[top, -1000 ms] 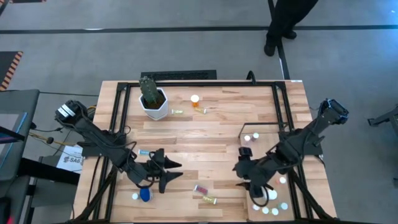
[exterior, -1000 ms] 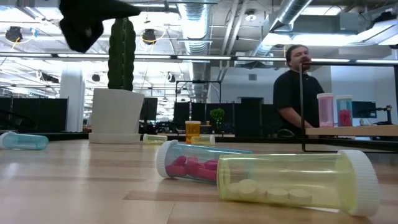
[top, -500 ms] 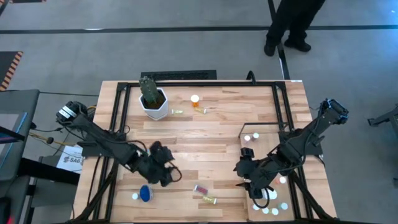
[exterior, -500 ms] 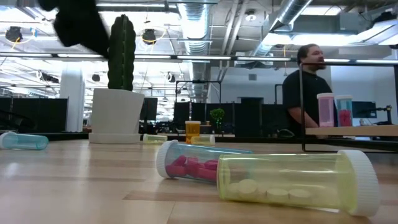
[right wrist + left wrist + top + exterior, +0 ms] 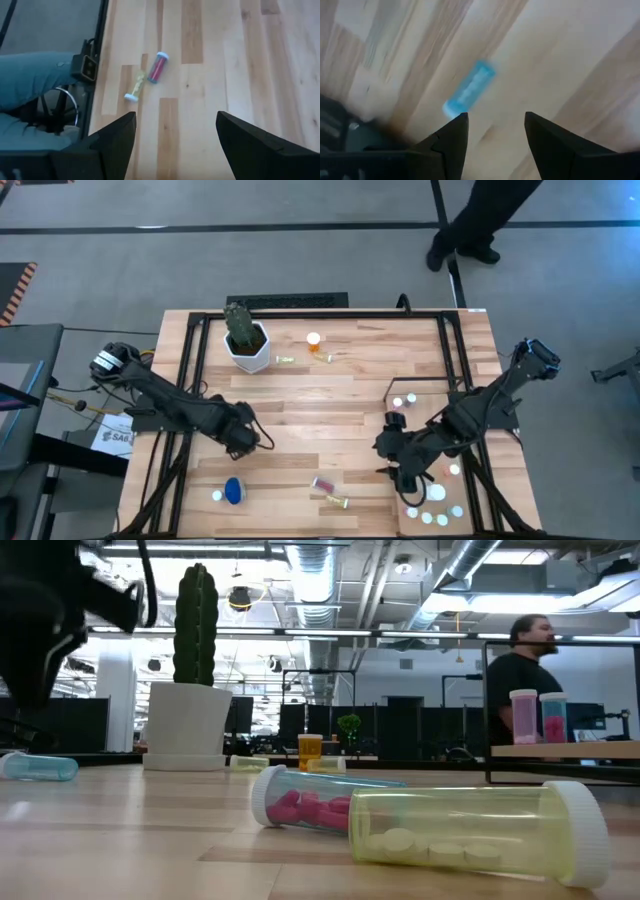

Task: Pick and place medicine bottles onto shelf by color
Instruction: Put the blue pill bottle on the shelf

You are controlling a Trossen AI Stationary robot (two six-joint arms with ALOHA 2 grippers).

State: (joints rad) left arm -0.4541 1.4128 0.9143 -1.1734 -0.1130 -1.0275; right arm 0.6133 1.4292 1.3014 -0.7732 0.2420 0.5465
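Note:
My left gripper (image 5: 245,439) is open above the tabletop at the near left. In its wrist view (image 5: 495,125) a light-blue vial (image 5: 470,92) lies on its side just past the fingertips, untouched; it also shows in the low view (image 5: 40,767). My right gripper (image 5: 393,456) is open and empty beside the shelf (image 5: 432,388), a pale panel at the right. A pink bottle (image 5: 322,483) and a yellow-green bottle (image 5: 337,501) lie on their sides near the front edge; both show in the right wrist view, pink (image 5: 156,67) and yellow-green (image 5: 134,88). A blue bottle (image 5: 233,490) stands near the front left.
A white pot with a cactus (image 5: 247,340) stands at the far left, with an orange bottle (image 5: 314,340) and a small yellow-green vial (image 5: 285,360) beside it. Several white-capped bottles (image 5: 438,494) and a pink one (image 5: 395,423) stand on the shelf. A person (image 5: 520,680) is behind the table.
My left gripper has gone from beside the blue bottle toward the table's far left, turning as it went, and now hangs over the light-blue vial. In the low view it has come down at the left. The person behind the table has walked to the right.

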